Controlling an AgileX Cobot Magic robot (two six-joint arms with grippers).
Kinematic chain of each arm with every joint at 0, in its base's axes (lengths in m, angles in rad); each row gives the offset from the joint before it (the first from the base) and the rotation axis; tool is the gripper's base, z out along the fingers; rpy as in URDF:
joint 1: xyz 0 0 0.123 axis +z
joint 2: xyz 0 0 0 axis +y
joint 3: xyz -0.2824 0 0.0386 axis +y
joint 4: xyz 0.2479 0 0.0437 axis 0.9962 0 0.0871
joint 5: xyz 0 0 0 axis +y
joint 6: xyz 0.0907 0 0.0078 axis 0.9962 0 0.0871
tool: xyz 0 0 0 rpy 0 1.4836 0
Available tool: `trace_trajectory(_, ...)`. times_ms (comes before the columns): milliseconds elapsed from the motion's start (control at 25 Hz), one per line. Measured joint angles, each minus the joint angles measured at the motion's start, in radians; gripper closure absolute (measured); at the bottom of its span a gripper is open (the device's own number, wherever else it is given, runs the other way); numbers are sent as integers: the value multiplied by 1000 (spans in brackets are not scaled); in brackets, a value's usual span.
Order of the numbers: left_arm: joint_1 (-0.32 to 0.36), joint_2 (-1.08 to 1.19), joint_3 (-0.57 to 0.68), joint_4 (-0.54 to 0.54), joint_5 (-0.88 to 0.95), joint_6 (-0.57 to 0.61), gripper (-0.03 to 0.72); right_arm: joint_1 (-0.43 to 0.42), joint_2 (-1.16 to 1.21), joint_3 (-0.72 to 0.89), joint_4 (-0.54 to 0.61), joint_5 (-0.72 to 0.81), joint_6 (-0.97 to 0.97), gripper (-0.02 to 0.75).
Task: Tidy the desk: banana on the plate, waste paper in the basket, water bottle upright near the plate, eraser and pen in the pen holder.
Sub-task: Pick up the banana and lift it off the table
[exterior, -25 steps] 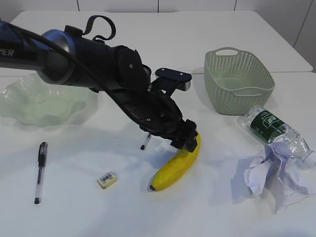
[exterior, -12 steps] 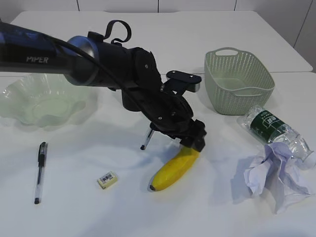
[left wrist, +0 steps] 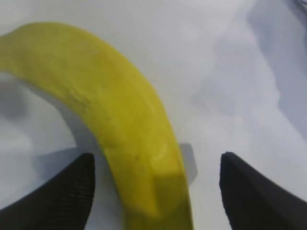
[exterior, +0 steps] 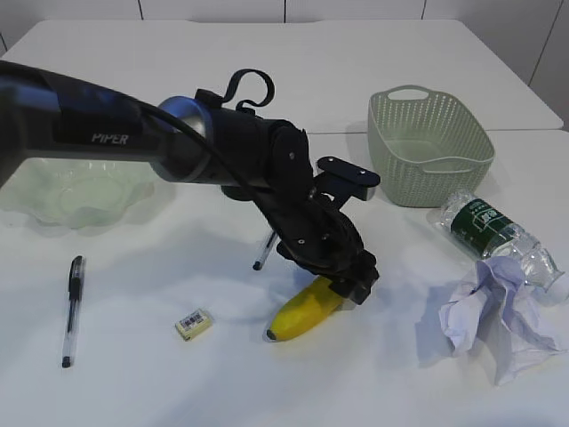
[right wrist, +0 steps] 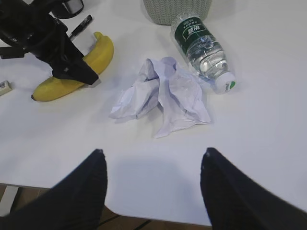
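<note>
Left pincer [left wrist: 156,191] lowered, open, straddling banana [left wrist: 120,129]

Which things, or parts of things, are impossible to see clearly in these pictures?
- Banana: its far end, exterior view, is covered by the left end effector.
- Second pen: exterior view, only its tip shows below the arm.
- Plate: exterior view, the arm crosses it and the left edge cuts it.
- Eraser: right wrist view, cut by the left edge.
- Pen holder: exterior view, mostly behind the arm; right wrist view, cut by the top edge.
</note>
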Motion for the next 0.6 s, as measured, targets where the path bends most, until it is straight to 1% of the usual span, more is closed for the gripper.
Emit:
trace_trajectory(320, 0, 20, -7, 23, -4, -16, 119, 0, 0, 0, 0, 0, 0, 278)
trace_trajectory(400, 0, 22, -9, 23, 0, -16, 136, 0, 0, 0, 0, 0, 0, 278)
trace_trajectory(440, 0, 22, -9, 23, 0, -16, 158, 0, 0, 0, 0, 0, 0, 278)
trace_trajectory(520, 0, 24, -10, 23, 5, -16, 228, 0, 0, 0, 0, 0, 0, 278)
trace_trajectory(600, 0, 24, -10, 23, 15, -16, 345, 0, 0, 0, 0, 0, 0, 278)
